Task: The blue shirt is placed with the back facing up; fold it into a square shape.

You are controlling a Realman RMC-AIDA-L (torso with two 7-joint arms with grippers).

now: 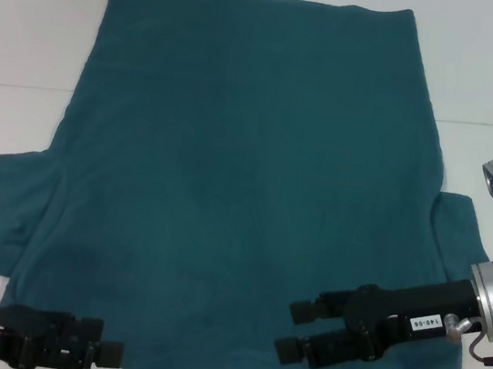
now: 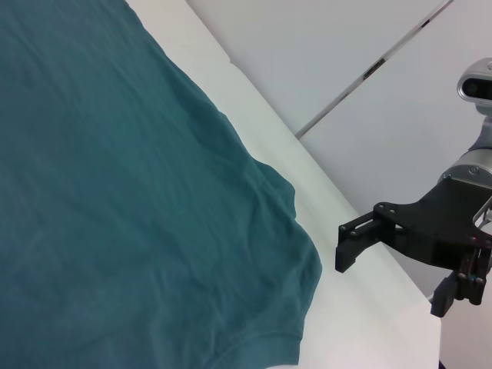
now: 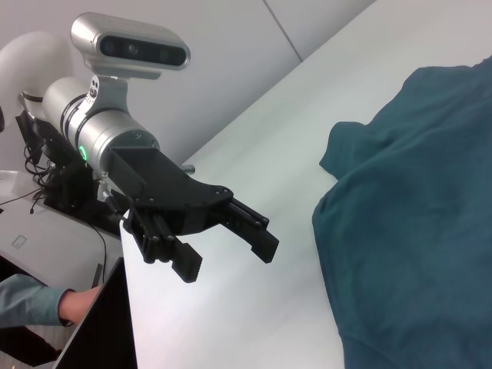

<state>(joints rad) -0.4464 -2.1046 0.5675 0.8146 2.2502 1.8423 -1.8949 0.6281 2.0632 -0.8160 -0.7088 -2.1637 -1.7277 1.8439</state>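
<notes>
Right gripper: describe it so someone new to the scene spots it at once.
Start from the blue shirt spread flat across the white table. Over its near right corner, by the right sleeve, sits the right gripper, black, open, on a silver wrist. The left gripper lies at the near left edge instead, with no silver showing.

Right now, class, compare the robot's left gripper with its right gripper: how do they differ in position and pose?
The left gripper hovers over the blue shirt's near left part; the right gripper hovers over the shirt's near right part. The left gripper lies level, pointing right; the right gripper angles across, pointing left. Both are black, open and hold nothing.
</notes>
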